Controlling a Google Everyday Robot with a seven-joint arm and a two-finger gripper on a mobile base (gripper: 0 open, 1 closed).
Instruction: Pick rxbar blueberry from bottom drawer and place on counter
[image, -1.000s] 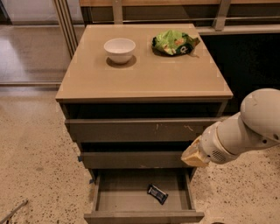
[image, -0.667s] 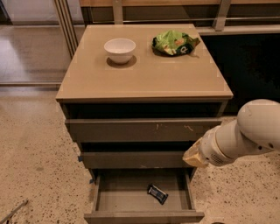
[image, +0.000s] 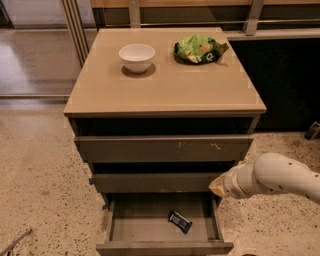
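Observation:
The rxbar blueberry (image: 180, 221), a small dark bar with pale markings, lies flat on the floor of the open bottom drawer (image: 120, 225), right of its middle. The tan counter (image: 165, 85) tops the cabinet. My gripper (image: 218, 186) is at the end of the white arm (image: 280, 175), which reaches in from the right. It hangs beside the right end of the middle drawer front, above the bottom drawer's right side, up and to the right of the bar and apart from it.
A white bowl (image: 137, 57) and a green chip bag (image: 199, 49) stand at the back of the counter. The top drawer (image: 165, 148) and middle drawer (image: 155, 182) jut out slightly above the bottom one. Speckled floor surrounds the cabinet.
The arm has dropped lower and its elbow has swung down to the left. The gripper has sunk a good way toward the bottom drawer. The bar has not moved.

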